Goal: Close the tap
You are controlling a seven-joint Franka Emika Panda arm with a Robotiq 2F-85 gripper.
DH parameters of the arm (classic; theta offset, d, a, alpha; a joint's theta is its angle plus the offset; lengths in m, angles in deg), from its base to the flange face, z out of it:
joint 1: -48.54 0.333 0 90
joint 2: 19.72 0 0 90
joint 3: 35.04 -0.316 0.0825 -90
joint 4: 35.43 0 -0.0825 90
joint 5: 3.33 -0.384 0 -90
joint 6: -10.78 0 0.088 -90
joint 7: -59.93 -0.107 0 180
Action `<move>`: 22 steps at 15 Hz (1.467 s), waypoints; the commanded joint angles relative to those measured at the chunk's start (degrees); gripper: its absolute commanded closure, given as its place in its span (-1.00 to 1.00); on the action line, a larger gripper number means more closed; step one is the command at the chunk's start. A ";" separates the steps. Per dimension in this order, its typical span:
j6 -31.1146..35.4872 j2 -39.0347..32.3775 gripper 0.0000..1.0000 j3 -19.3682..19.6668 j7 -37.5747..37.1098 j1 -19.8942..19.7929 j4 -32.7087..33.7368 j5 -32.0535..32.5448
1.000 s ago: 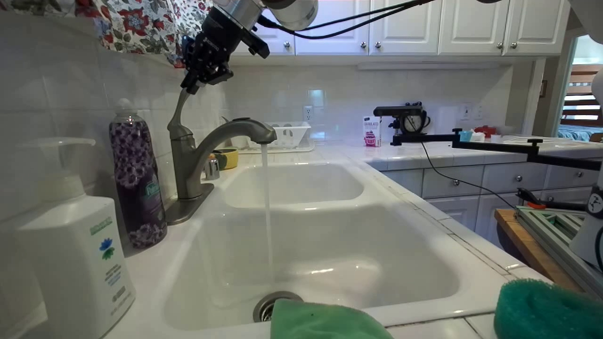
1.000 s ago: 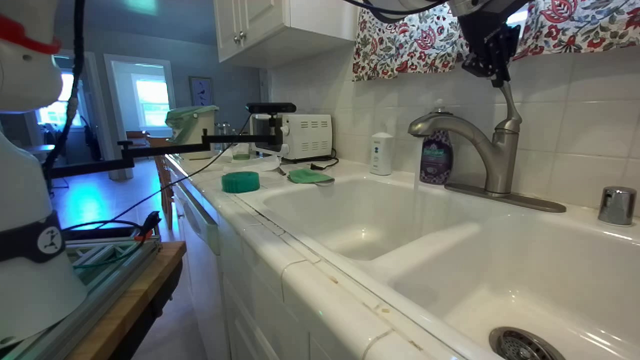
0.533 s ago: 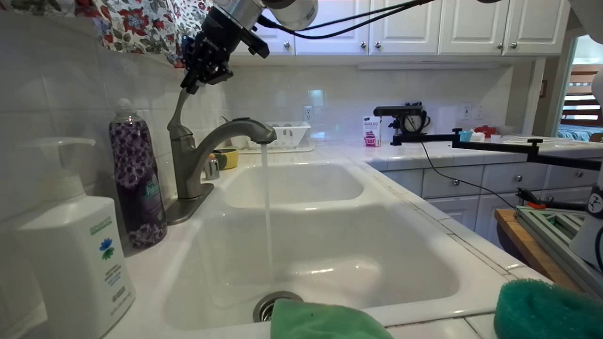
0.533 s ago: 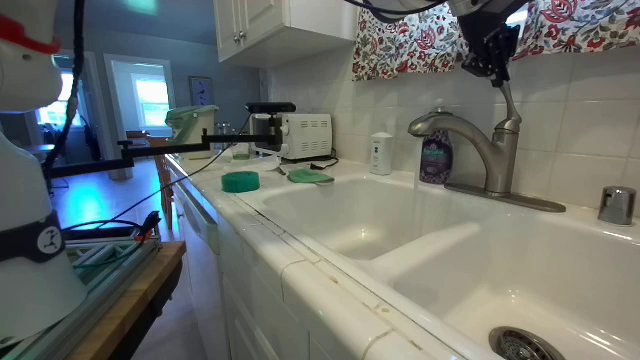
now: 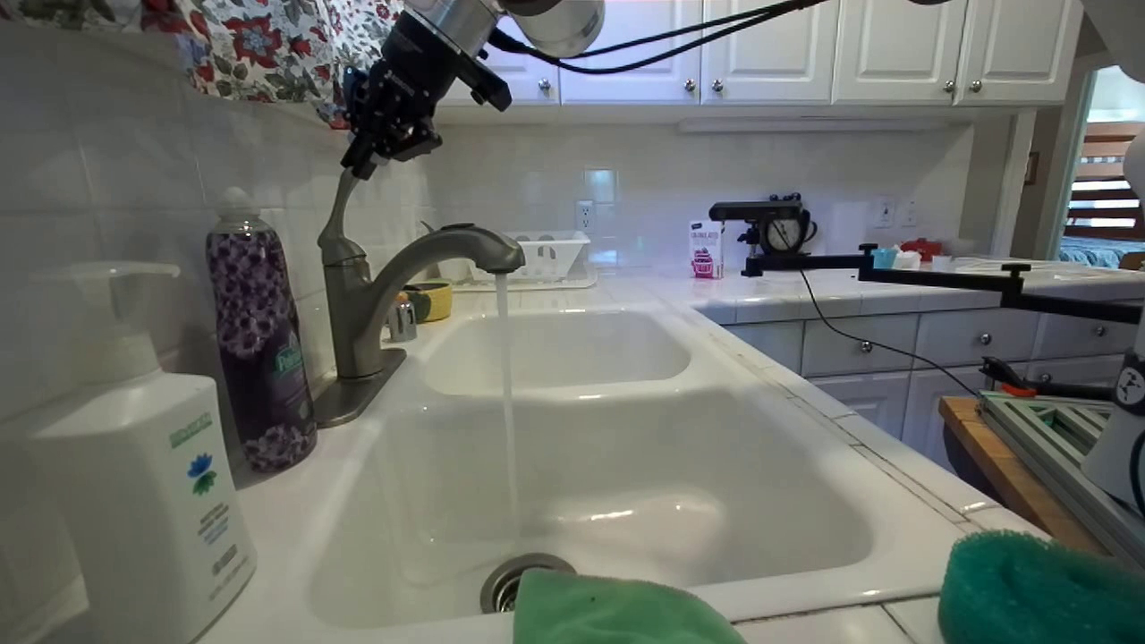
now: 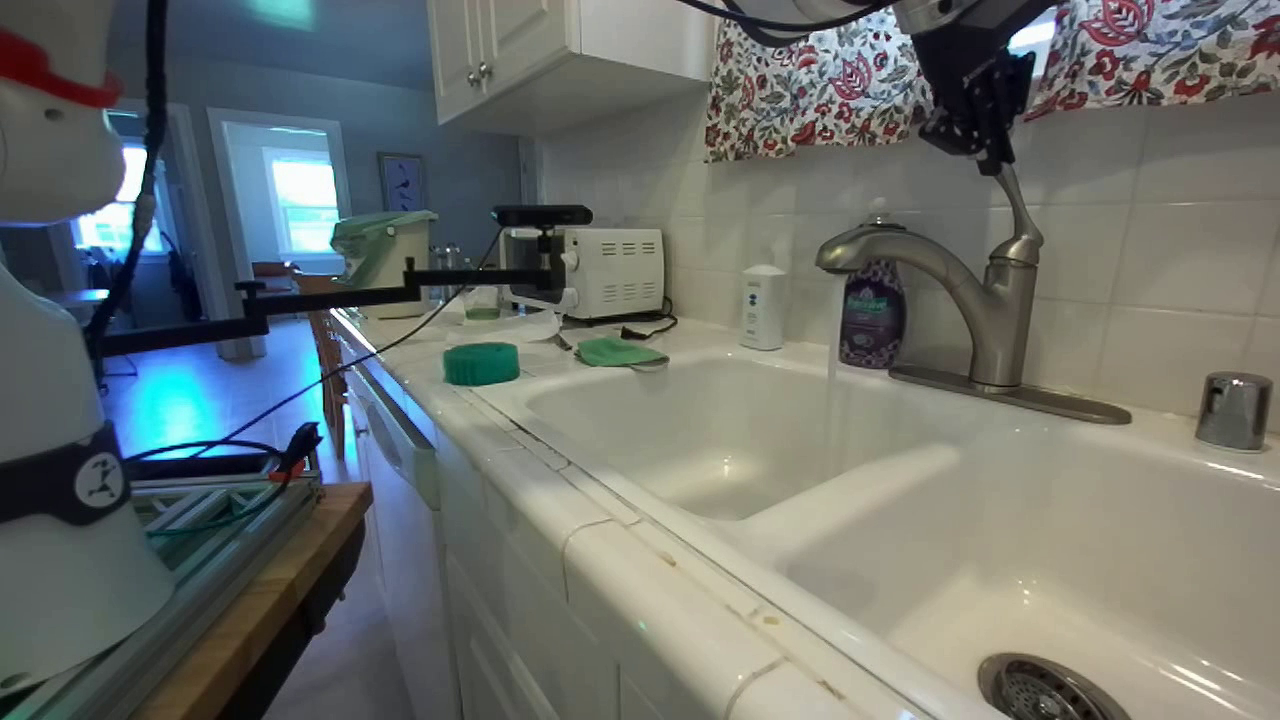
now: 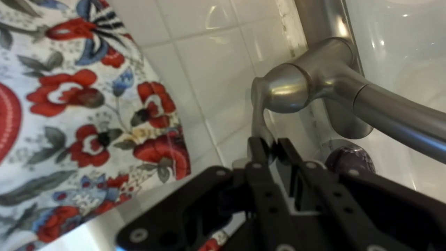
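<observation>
Fingers [image 7: 287, 151] and lever [image 7: 258, 118] have been shifted slightly since the earlier frame. The lever is clamped between nearly closed fingers. Tap [image 5: 365, 309] is fixed on wall side of sink [image 5: 680, 474], purple bottle [image 5: 259, 358] just beside; water [image 5: 505, 376] is being let out.

There are two sink bowls [image 5: 680, 474], one tap [image 6: 1005, 310], one gripper [image 7: 271, 149], one purple bottle [image 5: 259, 349] and one white bottle [image 5: 148, 501].

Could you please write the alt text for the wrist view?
A black gripper, its fingers close together, is at the end of the lever on a grey metal tap; whether it grips is unclear. A floral curtain is at left, beside white tiles.
</observation>
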 commanded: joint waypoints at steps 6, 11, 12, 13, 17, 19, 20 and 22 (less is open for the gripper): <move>0.71 4.97 0.92 -2.32 -0.48 -0.81 -10.60 -2.72; 2.32 6.74 0.92 -2.97 -0.55 -1.19 -14.58 -3.62; 2.77 6.87 0.92 -2.99 -0.54 -1.24 -14.94 -3.65; 2.88 6.99 0.92 -3.01 -0.48 -1.26 -14.99 -3.64; 2.13 8.16 0.19 -3.01 -0.43 -1.18 -15.29 -3.22; 0.74 9.55 0.04 -2.88 -0.46 -0.86 -15.93 -2.80; 0.01 10.40 -0.13 -2.53 -0.74 -0.49 -16.48 -2.24; -2.00 12.03 -0.43 -2.45 -0.63 -0.05 -17.18 -1.97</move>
